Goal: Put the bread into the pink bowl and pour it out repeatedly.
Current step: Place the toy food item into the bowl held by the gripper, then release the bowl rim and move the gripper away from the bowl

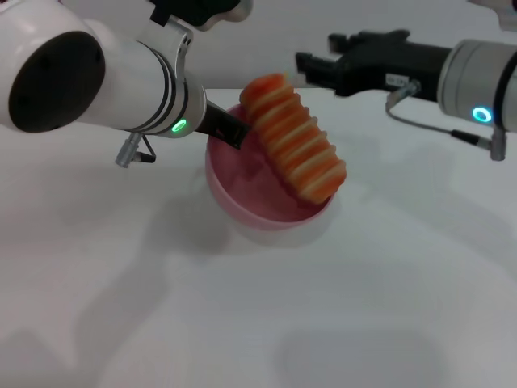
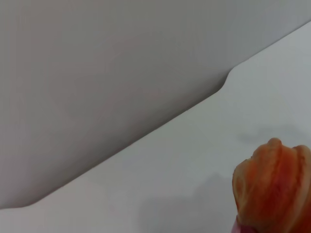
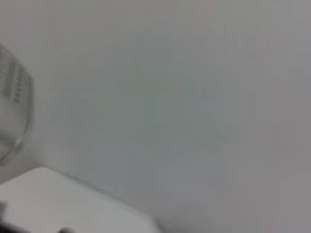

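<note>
Head view. The pink bowl (image 1: 262, 190) is tipped toward the front edge of the white counter (image 1: 242, 323), a little left of the counter's middle and nearer the back edge than the front. The left gripper (image 1: 229, 129) has a dark finger on the bowl's rim at the back-left; it appears clamped on the rim, holding the bowl at a tilt. The bread (image 1: 295, 139) lies slantwise across the bowl mouth, ridged orange side up. One end pokes above the back rim, the other rests on the front-right rim and overhangs it. The right gripper (image 1: 311, 66) hangs in the air over the back edge, right of the bowl, well apart from it, fingers parted and empty.

Left wrist view. Only the orange end of the bread (image 2: 274, 189) shows, with a sliver of pink under it. Beyond it lie bare counter and the wall. This arm's own fingers are not shown.

Right wrist view. Wall and a pale corner of the counter; no task thing, only blurred dark fingertips at the bottom left.

Risks, as judged. The loaf is about as long as the bowl is wide, so it may bridge rim to rim and jam rather than slide out. More tilt could then drop it abruptly, and it might roll toward the front or right edge. A one-sided rim pinch on glossy plastic could slip, letting the bowl swing or fall.
</note>
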`<state>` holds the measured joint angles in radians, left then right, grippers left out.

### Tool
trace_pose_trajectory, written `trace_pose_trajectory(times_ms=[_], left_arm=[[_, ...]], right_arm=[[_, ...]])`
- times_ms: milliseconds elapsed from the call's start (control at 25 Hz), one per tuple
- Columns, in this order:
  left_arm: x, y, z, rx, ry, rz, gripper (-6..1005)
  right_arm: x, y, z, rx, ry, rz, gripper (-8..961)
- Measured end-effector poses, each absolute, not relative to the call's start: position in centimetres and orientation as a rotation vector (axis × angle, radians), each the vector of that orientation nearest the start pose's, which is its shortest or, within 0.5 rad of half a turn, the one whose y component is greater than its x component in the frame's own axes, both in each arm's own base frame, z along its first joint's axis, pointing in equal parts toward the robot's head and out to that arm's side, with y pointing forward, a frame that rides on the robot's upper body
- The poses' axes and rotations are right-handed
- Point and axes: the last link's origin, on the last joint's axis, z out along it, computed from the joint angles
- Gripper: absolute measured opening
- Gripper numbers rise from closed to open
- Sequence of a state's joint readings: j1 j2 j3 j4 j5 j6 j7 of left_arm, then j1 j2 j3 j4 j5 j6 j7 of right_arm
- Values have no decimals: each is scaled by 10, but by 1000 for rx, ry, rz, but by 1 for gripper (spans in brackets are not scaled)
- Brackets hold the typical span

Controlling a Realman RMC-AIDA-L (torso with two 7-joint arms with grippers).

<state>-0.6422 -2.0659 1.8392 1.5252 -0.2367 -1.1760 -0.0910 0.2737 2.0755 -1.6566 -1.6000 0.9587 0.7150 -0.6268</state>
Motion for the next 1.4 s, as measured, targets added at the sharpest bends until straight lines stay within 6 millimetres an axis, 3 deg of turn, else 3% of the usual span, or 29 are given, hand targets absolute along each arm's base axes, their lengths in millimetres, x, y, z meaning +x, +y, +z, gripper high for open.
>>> trace_pose_trajectory(times_ms=[80, 280, 440, 600, 760, 880, 1120, 1400], left_arm=[[-101, 377, -40, -2242, -769, 195, 49], [-107, 378, -51, -2271, -816, 172, 49], [-104, 377, -56, -2300, -832, 135, 48], [-101, 377, -58, -2325, -843, 97, 48], [-101, 377, -60, -2333, -841, 91, 49], [-102, 376, -61, -2335, -850, 87, 49], [-110, 373, -63, -2339, -894, 76, 49], [-119, 374, -68, -2338, -949, 98, 48]], right_arm=[[129, 361, 12, -2231, 577, 511, 442], [168, 363, 57, -1853, 356, 463, 549], [201, 354, 73, -1627, 276, 357, 595], [220, 344, 68, -1446, 218, 321, 595], [214, 329, 53, -1302, 52, 409, 593], [216, 319, 46, -1281, 45, 519, 592], [247, 295, 19, -1306, 82, 589, 593], [264, 275, 13, -1302, 167, 603, 594]])
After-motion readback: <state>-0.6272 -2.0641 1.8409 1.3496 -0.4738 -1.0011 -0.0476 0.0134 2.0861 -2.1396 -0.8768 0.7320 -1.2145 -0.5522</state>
